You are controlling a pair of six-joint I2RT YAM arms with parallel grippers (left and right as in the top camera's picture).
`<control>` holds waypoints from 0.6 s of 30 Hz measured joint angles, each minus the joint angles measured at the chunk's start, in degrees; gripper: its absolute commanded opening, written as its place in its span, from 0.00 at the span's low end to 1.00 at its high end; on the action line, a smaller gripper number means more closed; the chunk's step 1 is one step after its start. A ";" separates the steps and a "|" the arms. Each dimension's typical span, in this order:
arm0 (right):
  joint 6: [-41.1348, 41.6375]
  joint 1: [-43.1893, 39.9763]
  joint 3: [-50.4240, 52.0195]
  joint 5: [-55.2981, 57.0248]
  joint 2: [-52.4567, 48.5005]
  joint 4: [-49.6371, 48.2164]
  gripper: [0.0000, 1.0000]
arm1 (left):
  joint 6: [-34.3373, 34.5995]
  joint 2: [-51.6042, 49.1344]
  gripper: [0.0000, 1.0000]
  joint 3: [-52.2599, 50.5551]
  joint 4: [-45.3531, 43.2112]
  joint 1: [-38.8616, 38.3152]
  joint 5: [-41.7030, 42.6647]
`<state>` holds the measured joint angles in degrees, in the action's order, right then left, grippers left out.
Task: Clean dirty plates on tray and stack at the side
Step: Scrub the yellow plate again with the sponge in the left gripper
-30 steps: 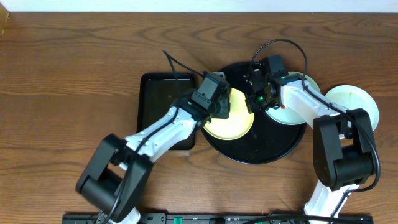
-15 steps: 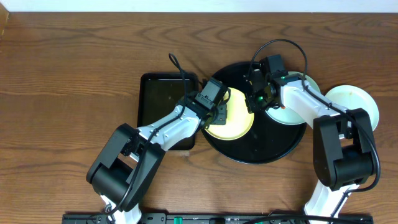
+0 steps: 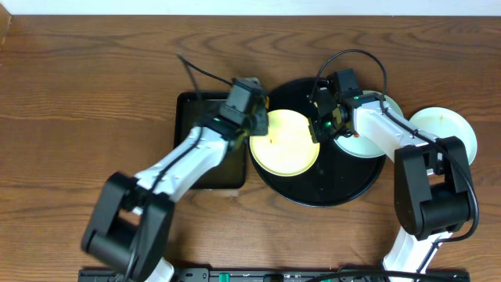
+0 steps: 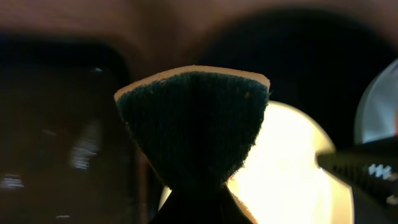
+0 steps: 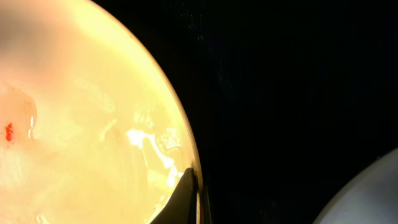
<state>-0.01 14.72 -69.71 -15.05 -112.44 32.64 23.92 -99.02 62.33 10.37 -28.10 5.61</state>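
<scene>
The left end effector [image 3: 249, 106] hangs over the far-left rim of the pale yellow plate [image 3: 288, 145], pinched tight on a dark green sponge [image 4: 196, 124] with a pale top edge. The sponge is squeezed narrow where it is gripped and fans out beyond. The right end effector [image 3: 319, 119] sits at that plate's right rim. One dark fingertip [image 5: 188, 198] lies on the edge, but whether it clamps the rim cannot be told.

There are three plates. The yellow one lies left of centre on the round black tray [image 3: 329, 184]. A pale blue-white plate [image 3: 362, 146] lies on the tray's right side, partly under the right arm. A second blue-white plate [image 3: 445, 129] lies off the tray on the bench [image 3: 94, 94], to the right. One rectangular black tray [image 3: 196, 125] sits just left of the round one.

The yellow plate looks glossy and wet-streaked, with a tiny red-orange speck [image 5: 9, 130].
</scene>
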 measured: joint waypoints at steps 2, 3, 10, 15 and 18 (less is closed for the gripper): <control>0.00 0.00 0.00 0.00 0.00 0.02 0.01 | 0.00 1.70 0.07 0.02 1.20 1.25 -0.02; -0.02 0.00 0.00 0.00 0.00 0.02 0.01 | -0.02 2.43 0.07 0.02 2.32 1.86 -0.02; 0.00 0.00 0.00 0.00 0.00 -0.15 0.01 | 0.26 2.93 0.08 0.00 4.31 2.95 3.58; -0.02 0.00 0.00 0.00 0.00 -0.07 0.01 | 0.26 2.12 0.08 0.00 1.73 -1.09 5.68; 0.00 0.00 0.00 0.00 0.00 0.07 0.01 | 0.26 -0.17 0.07 0.00 -0.87 -3.45 6.45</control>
<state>-0.01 14.72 -69.71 -15.05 -112.44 32.71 24.18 -99.20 62.33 9.50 -31.55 12.05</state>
